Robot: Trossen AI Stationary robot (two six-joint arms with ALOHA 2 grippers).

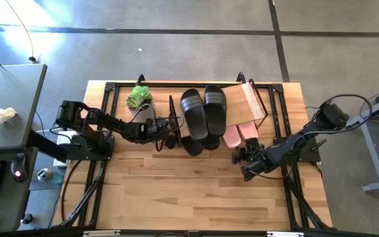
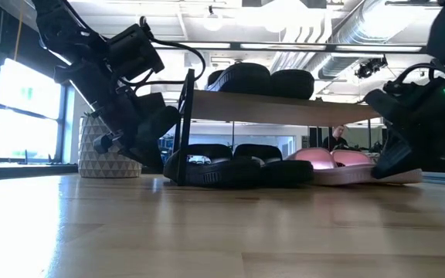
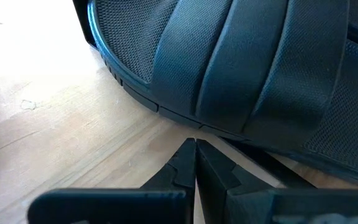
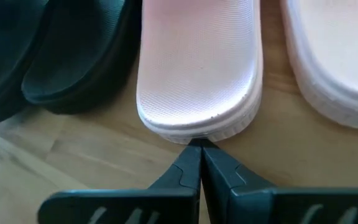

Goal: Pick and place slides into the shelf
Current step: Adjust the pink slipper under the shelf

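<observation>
Two black slides (image 1: pixel 202 108) sit on the shelf (image 1: pixel 252 99), with another black pair and the pink slides (image 1: pixel 240 135) beneath it on the bench (image 1: pixel 196 191). The left hand (image 1: pixel 164 133), fingers pressed together, sits beside a lower black slide (image 3: pixel 241 68). The right hand (image 1: pixel 237 157), also pressed together, touches a pink slide's heel.

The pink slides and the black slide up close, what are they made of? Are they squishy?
The pink slides look like soft matte foam or rubber: a fine grainy, pebbled surface and a thick rounded edge. Probably squishy, though a picture can't prove it. The black slide looks like dull rubbery plastic, with a mesh-like texture and smooth raised bands across its strap. The table under them looks like pale wood with visible grain.
</observation>
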